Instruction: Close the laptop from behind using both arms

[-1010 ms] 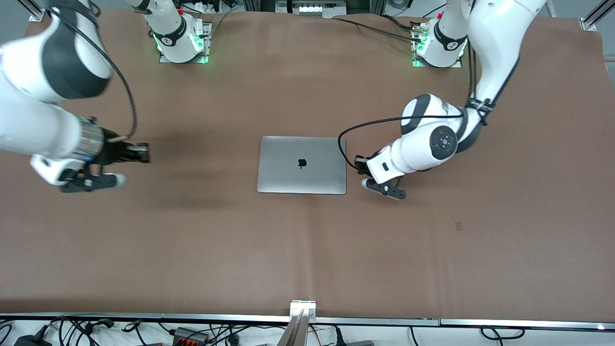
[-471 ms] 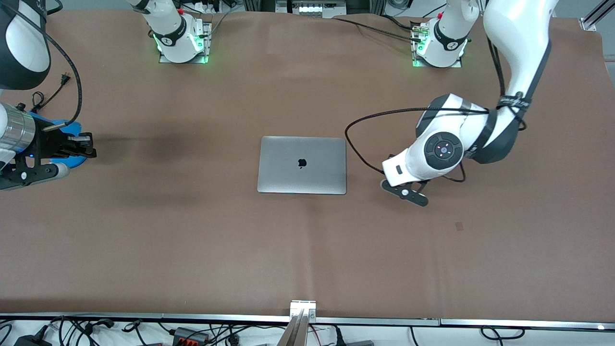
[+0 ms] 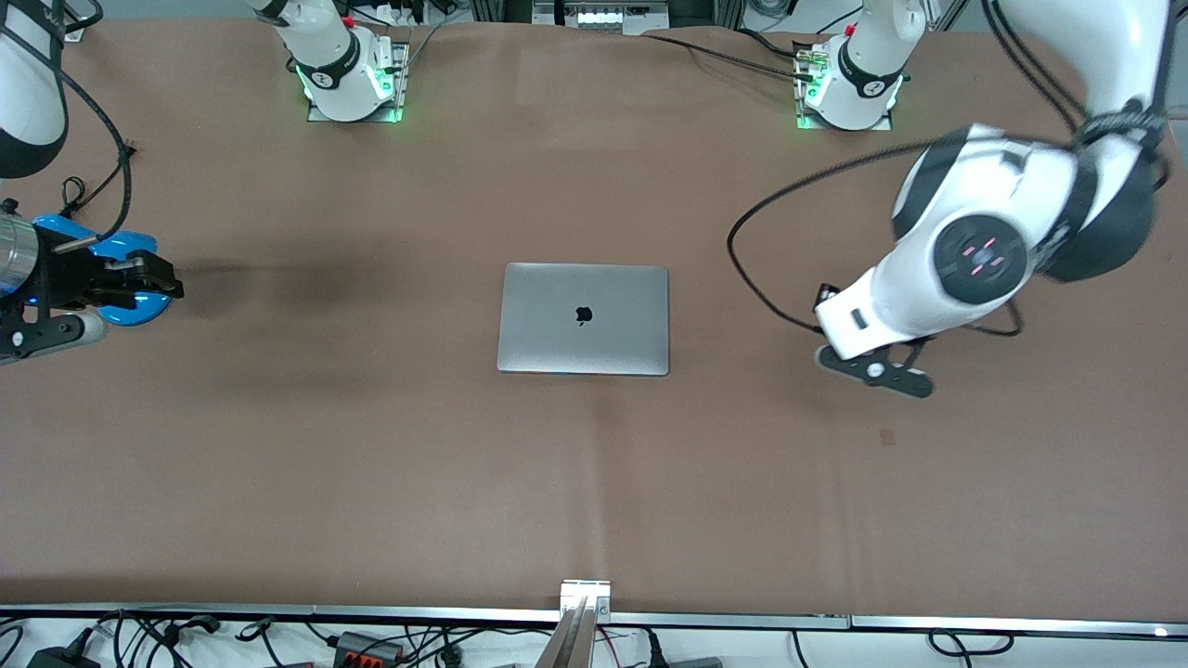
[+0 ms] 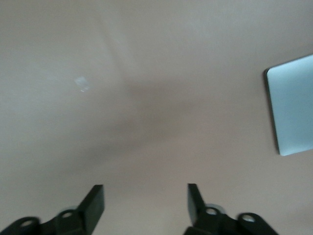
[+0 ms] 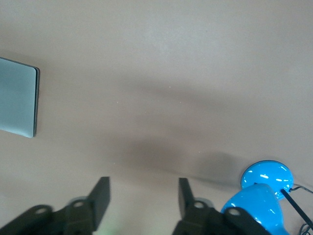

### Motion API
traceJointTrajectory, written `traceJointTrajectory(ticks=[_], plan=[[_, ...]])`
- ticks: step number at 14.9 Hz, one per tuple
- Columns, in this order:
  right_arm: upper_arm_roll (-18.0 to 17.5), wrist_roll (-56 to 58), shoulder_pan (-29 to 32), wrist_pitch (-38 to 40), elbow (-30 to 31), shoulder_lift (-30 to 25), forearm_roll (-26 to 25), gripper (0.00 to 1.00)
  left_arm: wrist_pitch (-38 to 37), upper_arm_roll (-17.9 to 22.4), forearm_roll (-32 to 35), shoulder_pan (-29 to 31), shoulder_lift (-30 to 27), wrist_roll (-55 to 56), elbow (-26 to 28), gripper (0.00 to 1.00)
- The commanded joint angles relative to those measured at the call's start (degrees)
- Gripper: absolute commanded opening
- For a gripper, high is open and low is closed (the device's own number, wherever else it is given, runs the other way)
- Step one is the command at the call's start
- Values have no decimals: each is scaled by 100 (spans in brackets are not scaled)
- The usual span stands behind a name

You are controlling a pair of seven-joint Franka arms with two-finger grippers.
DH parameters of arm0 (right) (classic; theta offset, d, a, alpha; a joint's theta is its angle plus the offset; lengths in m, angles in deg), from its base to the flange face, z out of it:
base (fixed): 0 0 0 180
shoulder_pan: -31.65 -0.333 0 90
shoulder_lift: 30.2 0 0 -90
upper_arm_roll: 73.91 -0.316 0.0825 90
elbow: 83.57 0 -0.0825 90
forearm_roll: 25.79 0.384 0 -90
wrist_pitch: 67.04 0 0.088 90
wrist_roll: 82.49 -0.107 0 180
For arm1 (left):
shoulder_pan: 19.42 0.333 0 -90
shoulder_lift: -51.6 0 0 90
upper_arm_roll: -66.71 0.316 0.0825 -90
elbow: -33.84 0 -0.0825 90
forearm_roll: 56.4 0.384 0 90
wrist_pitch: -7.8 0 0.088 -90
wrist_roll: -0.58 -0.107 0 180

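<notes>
One laptop is seen lying shut and flat near the middle of the brown table, its lid with the black apple logo facing up; a strip of it is also caught in each wrist view. Two white arms are counted. The left arm is bent at the elbow and its left gripper is held above bare table toward the left arm's end, well apart from the laptop, with its fingers spread wide and nothing between them. The right gripper is held pointing down over the table's edge at the right arm's end, fingers likewise wide apart and gripping nothing. One blue desk lamp is seen beside it.
</notes>
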Motion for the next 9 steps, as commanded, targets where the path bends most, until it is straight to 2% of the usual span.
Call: traceJointTrajectory(ticks=[1, 4, 5, 6, 8, 9], plan=[[-28, 149, 102, 62, -242, 39, -30, 100, -406, -35, -34, 262, -255, -7, -427, 100], [-37, 105, 14, -315, -164, -144, -109, 100, -775, -26, -51, 403, -300, 36, -918, 100], [32, 96, -21, -394, 28, -311, -92, 100, -881, 87, -190, 508, -378, 176, -1007, 100], [216, 96, -126, -474, 256, -512, 21, 100, -917, 393, -427, 474, -527, 334, -990, 100], [663, 26, -520, -614, 905, -1004, 58, 100, -865, 982, -1243, 482, -869, 292, -641, 100], [709, 34, -557, -867, 1178, -1198, 58, 100, -682, 1307, -1455, 387, -1324, 292, -116, 100]])
